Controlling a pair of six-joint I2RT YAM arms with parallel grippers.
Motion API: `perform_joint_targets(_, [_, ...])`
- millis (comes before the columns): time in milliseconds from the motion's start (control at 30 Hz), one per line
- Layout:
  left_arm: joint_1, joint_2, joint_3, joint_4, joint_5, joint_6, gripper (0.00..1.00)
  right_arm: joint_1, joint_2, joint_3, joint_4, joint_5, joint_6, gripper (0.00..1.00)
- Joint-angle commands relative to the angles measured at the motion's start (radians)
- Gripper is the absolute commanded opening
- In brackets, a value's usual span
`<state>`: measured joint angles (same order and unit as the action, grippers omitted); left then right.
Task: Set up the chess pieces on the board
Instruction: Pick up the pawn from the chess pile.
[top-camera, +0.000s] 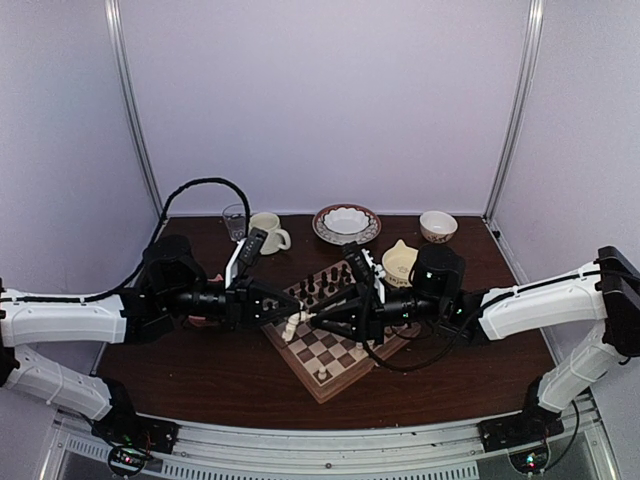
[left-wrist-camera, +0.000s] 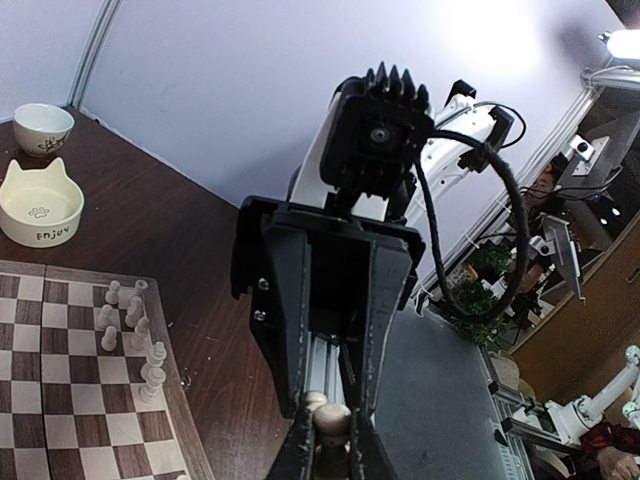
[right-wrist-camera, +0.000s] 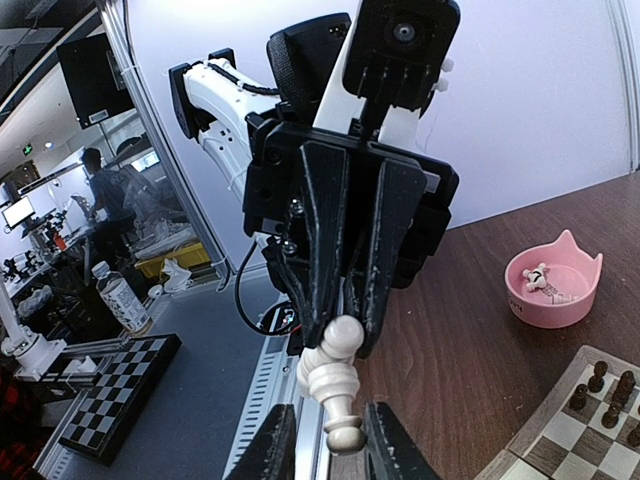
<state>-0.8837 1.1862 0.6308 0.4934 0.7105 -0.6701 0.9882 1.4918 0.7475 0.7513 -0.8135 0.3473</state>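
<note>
- Left tool (right-wrist-camera: 343, 340) pinches the head of a white chess piece (right-wrist-camera: 333, 385); right tool (right-wrist-camera: 335, 445) flanks its base, part-open, above the bench's middle.
- Several white pieces (left-wrist-camera: 133, 312) stand along one edge of the board (top-camera: 345, 355); at least one waits in the pink bowl (right-wrist-camera: 555, 305).
- Setup looks only partly done.

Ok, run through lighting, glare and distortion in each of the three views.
Top external: even, soft light; the dark pieces barely separate from the board. Left wrist: fisheye bows the frame post, and a lamp flares at top right. Right wrist: the wall is bright, the room at left dim, the cream chess piece close to the lens fairly sharp.
</note>
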Motion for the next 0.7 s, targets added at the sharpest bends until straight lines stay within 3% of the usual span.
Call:
perform_joint_targets(0, [-0.004, -0.028, 0.021, 0.004, -0.008, 0.026, 0.00, 0.003, -0.011, 0.002, -0.003, -0.001, -0.005, 0.25])
perform_joint_targets(267, [-0.004, -0.024, 0.024, -0.004, -0.010, 0.031, 0.00, 0.003, -0.014, 0.002, -0.002, 0.004, -0.002, 0.06])
perform_joint_targets(533, [-0.005, -0.031, 0.038, -0.113, -0.095, 0.115, 0.00, -0.004, -0.052, 0.024, -0.168, 0.085, -0.080, 0.04])
perform_joint_targets(667, [-0.004, -0.086, 0.045, -0.242, -0.221, 0.177, 0.00, -0.017, -0.073, 0.031, -0.262, 0.132, -0.128, 0.04])
